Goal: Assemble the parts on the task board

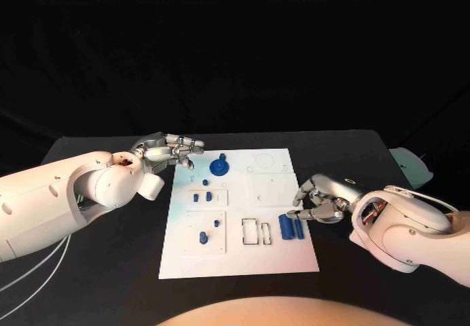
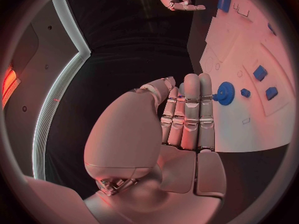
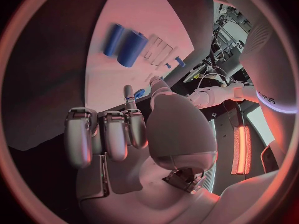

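while the white task board (image 1: pixel 284 261) lies flat in the middle of the black table (image 1: pixel 98 272), both arms are at its edges and neither hand holds anything. the left hand (image 1: pixel 172 151) hovers just off the board's far left corner, over the dark tabletop; from its wrist camera the fingers (image 2: pixel 190 112) lie straight and pressed side by side, the thumb bent across in front of them, nothing in the grasp. just beyond those fingertips stands a blue gear-shaped part (image 1: pixel 219 165), a round toothed piece on the board's far section, close to the hand but not touched.

the right hand (image 1: pixel 321 199) moves above the board's right edge, about halfway along, fingers curled loosely inward with gaps between them and empty. below it, on the board, lie two blue cylinder parts (image 1: pixel 291 227) side by side, touching or nearly so; no fingertip brushes them. next to these are two outlined rectangular slots (image 1: pixel 257 231).

further left on the board are several small blue pieces: a pair of short blocks (image 1: pixel 202 197) in a square recess, a tiny peg (image 1: pixel 206 182) above them, and two more small pegs (image 1: pixel 208 230) in the nearer recess. the far right section of the board shows faint round outlines.
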Controlling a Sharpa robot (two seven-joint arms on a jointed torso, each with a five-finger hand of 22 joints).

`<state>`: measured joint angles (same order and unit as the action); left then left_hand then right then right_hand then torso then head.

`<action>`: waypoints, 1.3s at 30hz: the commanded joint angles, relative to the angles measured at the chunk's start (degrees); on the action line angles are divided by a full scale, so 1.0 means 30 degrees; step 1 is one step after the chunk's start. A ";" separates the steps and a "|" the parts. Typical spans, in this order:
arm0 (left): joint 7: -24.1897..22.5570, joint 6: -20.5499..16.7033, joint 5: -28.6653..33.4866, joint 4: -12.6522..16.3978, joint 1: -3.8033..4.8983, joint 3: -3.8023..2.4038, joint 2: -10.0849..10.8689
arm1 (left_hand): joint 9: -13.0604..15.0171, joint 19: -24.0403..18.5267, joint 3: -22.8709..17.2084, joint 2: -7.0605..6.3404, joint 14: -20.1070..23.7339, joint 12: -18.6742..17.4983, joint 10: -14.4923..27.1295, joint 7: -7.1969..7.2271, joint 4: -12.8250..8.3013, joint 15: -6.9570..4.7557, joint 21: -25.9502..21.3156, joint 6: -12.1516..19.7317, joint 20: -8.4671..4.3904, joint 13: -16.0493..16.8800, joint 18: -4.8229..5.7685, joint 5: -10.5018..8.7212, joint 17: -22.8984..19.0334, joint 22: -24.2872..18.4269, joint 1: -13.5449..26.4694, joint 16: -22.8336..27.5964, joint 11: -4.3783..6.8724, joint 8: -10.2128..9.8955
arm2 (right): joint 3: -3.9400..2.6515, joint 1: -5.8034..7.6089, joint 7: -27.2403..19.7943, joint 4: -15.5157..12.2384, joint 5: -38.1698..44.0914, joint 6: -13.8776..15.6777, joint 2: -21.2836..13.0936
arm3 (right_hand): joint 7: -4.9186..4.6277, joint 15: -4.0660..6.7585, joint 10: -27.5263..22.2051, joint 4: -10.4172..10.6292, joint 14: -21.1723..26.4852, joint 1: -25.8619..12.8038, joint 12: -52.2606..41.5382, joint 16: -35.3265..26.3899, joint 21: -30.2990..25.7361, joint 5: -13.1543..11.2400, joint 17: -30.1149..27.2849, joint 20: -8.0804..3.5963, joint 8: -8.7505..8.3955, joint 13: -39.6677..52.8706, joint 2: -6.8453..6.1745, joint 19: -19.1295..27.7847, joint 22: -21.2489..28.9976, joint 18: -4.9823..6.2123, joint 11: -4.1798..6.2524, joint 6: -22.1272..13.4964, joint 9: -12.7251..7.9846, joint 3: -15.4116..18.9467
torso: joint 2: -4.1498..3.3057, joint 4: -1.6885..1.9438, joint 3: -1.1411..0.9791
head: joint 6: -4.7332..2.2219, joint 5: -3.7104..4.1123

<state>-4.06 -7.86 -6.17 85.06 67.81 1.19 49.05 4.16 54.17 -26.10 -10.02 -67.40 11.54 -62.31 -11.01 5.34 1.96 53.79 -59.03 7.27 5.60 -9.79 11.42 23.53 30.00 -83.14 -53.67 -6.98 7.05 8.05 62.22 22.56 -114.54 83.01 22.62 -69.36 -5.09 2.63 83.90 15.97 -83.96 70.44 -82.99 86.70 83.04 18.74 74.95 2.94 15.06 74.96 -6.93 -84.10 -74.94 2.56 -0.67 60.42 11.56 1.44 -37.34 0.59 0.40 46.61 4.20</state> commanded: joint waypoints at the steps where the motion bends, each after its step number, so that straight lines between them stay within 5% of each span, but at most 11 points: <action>1: -0.0151 0.0186 -0.0024 0.0098 -0.0004 0.0001 0.0015 | -0.0008 -0.0105 0.0086 0.0208 0.0108 0.0017 0.0164 -0.0026 0.0026 0.0052 -0.0046 0.0120 -0.0017 -0.0020 -0.0264 -0.0043 -0.0017 -0.0023 0.0054 0.0110 -0.0002 0.0098 | 0.0041 -0.0327 0.1846 -0.0103 0.1315 0.0114 -0.0011 | 0.0009 0.0171 0.0452 0.0110 -0.1521 -0.0049 -0.0182 0.0119 0.0130 0.0366 0.2510 0.0042 0.0164 0.2634 0.0189 -0.1141 -0.4144 -0.0376 -0.0004 0.0114 0.0074 0.0326 | 0.0033 -0.0039 0.0000 | 0.0092 0.0198; 12: -0.0157 0.0165 -0.0024 0.0232 -0.0010 0.0013 0.0150 | -0.0008 -0.0105 0.0086 0.0208 0.0108 0.0017 0.0164 -0.0026 0.0026 0.0052 -0.0046 0.0120 -0.0017 -0.0020 -0.0264 -0.0043 -0.0017 -0.0023 0.0054 0.0110 -0.0002 0.0098 | 0.0091 -0.1294 0.2902 0.0123 0.2172 0.0253 0.0636 | 0.0052 0.0195 0.0407 0.0231 -0.1519 -0.0337 -0.0132 0.0132 0.0162 0.1061 0.2534 0.0023 0.0286 0.2642 0.0415 -0.1157 -0.4183 -0.0384 0.0029 0.0128 0.0250 0.1029 | 0.0009 -0.0034 -0.0002 | 0.0335 0.0336; 19: -0.0172 0.0206 -0.0024 0.0314 -0.0010 0.0014 0.0244 | -0.0007 -0.0102 0.0105 0.0223 0.0108 0.0038 0.0184 -0.0029 0.0042 0.0057 -0.0066 0.0131 -0.0009 -0.0021 -0.0263 -0.0041 -0.0025 -0.0038 0.0077 0.0111 -0.0004 0.0108 | 0.0097 -0.1589 0.3126 0.0526 0.2345 0.0434 0.1178 | 0.0111 0.0230 0.0422 0.0231 -0.1516 -0.0462 -0.0136 0.0132 0.0167 0.1691 0.2536 -0.0001 0.0394 0.2685 0.0717 -0.1162 -0.4200 -0.0386 0.0077 0.0217 0.0365 0.1286 | 0.0008 -0.0030 -0.0008 | 0.0418 0.0233; 39: -0.0106 0.0300 -0.0024 0.0396 -0.0010 0.0013 0.0356 | -0.0006 -0.0100 0.0128 0.0224 0.0107 0.0053 0.0199 -0.0033 0.0062 0.0063 -0.0081 0.0142 -0.0003 -0.0021 -0.0262 -0.0043 -0.0031 -0.0050 0.0108 0.0110 -0.0009 0.0114 | 0.0096 -0.2270 0.3237 0.1337 0.2216 0.0027 0.2361 | 0.0160 0.0260 0.0450 0.0253 -0.1508 -0.0549 -0.0160 0.0116 0.0145 0.1812 0.2500 -0.0021 0.0488 0.2729 0.0863 -0.1155 -0.4200 -0.0382 0.0117 0.0331 0.0444 0.1425 | 0.0011 -0.0048 -0.0009 | 0.0553 0.0125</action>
<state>-4.11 -7.84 -6.18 86.05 67.77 1.27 50.16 4.16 54.17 -25.93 -9.79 -67.40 11.54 -62.10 -11.00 5.52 1.96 53.80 -59.03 7.26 5.62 -9.79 11.42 23.49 29.94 -82.91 -53.67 -7.18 7.05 8.24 55.67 31.63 -110.78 89.12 23.74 -62.47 -4.54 2.98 83.89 16.77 -83.93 68.70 -83.35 86.90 83.31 23.95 74.92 2.96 16.20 74.93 -4.76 -84.11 -74.91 2.57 -0.67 60.97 12.95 5.45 -37.29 0.43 0.37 48.24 4.62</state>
